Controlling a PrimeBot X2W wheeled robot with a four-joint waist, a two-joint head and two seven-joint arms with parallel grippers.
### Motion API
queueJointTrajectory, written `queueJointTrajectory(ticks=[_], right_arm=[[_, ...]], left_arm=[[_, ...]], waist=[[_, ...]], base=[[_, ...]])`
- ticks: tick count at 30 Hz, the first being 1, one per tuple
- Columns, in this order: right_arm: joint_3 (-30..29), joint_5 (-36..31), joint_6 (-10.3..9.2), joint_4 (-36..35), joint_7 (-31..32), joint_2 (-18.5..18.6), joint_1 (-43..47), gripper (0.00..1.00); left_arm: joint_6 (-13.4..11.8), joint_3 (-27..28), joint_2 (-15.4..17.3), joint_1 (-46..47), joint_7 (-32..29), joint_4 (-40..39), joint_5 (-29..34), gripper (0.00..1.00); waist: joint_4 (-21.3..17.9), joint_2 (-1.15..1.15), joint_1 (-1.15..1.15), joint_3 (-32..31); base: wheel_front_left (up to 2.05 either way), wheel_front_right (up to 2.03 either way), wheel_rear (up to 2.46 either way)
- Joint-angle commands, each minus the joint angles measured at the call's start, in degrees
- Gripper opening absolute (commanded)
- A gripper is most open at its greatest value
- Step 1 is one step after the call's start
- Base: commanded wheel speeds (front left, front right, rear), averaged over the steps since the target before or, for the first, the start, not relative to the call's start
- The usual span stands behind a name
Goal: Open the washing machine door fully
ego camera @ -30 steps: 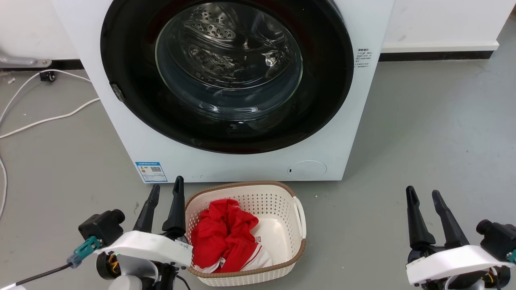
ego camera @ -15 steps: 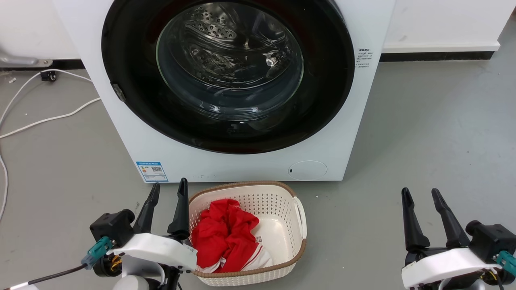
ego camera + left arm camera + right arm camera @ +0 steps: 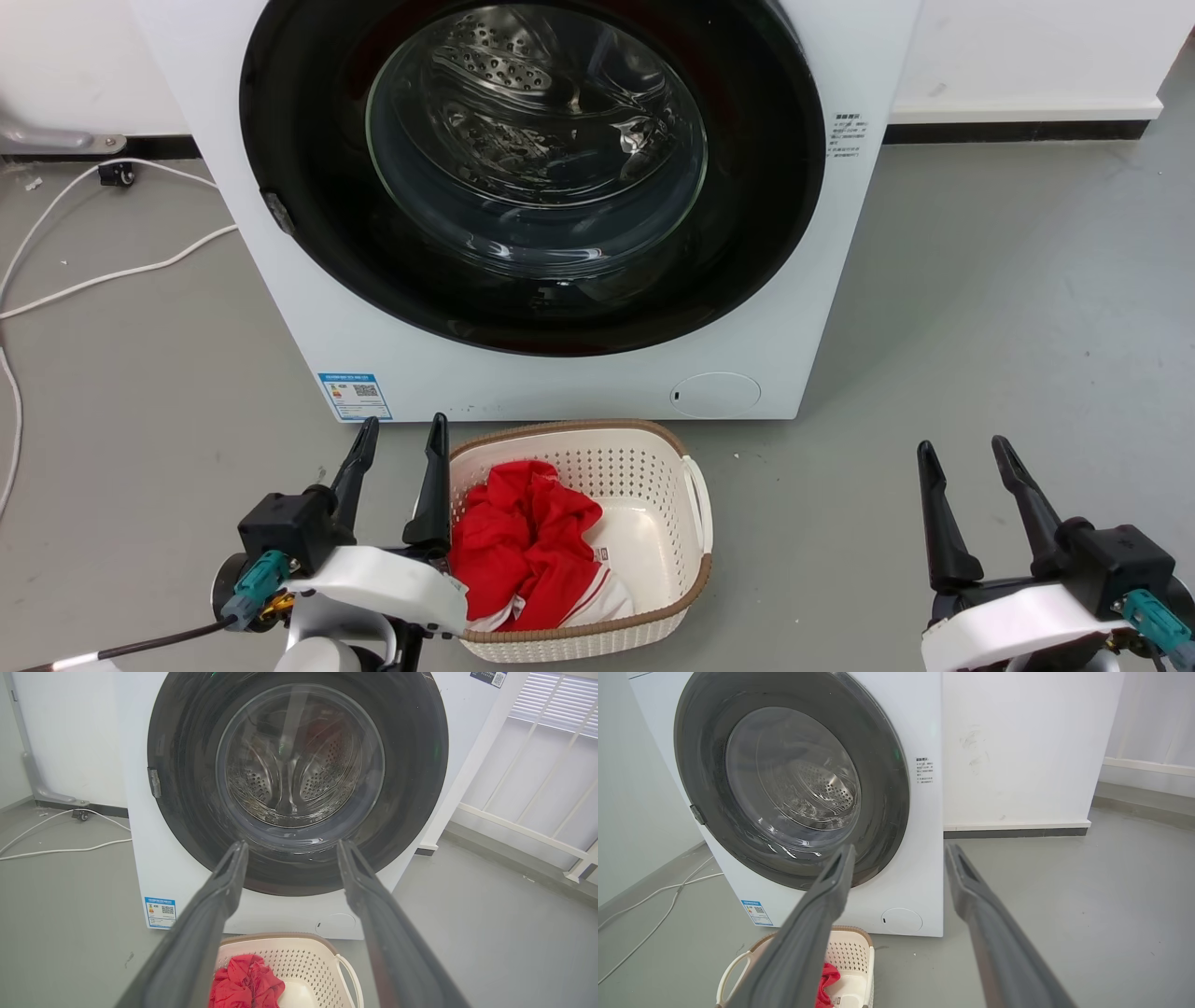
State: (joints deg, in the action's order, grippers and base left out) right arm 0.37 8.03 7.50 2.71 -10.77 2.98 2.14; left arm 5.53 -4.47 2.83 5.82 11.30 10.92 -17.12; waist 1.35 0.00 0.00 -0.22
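The washing machine (image 3: 560, 387) is a white box straight ahead. Its door (image 3: 532, 159), a glossy black disc with a clear glass bowl, lies flat against the front, and a small grey tab (image 3: 277, 213) sits on its left rim. My left gripper (image 3: 403, 425) hangs open low at the left, short of the machine and beside the basket. Open too, my right gripper (image 3: 963, 445) is low at the right over bare floor. In the left wrist view the gripper (image 3: 292, 844) points at the door (image 3: 187, 765). The right wrist view has the gripper (image 3: 901, 848) aimed at the machine's lower right front (image 3: 924, 812).
A white perforated basket (image 3: 579, 427) holding red cloth (image 3: 523, 541) stands on the floor right before the machine. White cables (image 3: 93, 280) run over the grey floor at the left. A white wall with a dark baseboard (image 3: 1018, 131) lies behind.
Both grippers have drawn slightly inward, the left to the right and the right to the left, with their wrists turning. They stay open. The door has not moved.
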Motion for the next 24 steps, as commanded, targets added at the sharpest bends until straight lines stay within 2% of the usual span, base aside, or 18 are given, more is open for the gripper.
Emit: queueJointTrajectory(ticks=[1,13,24], right_arm=[[0.1,-1.3,-0.02,-0.6,-0.6,-0.1,0.0,1.00],[-0.1,-6.3,-0.02,-0.7,-1.5,-0.1,0.6,1.00],[-0.8,-8.3,-0.02,-0.9,-2.2,-0.2,1.3,1.00]], left_arm=[[0.0,-0.1,0.1,0.1,0.6,-0.3,1.4,1.00],[-0.4,-0.6,0.1,-0.3,2.0,-0.2,7.2,1.00],[-0.8,-0.7,0.1,-0.7,3.1,-0.4,11.4,1.00]], waist=[[0.0,0.00,0.00,0.0],[0.1,0.00,0.00,0.0],[0.3,0.00,0.00,0.0]], base=[[0.00,0.00,0.00],[0.00,0.00,0.00],[0.00,0.00,0.00]])
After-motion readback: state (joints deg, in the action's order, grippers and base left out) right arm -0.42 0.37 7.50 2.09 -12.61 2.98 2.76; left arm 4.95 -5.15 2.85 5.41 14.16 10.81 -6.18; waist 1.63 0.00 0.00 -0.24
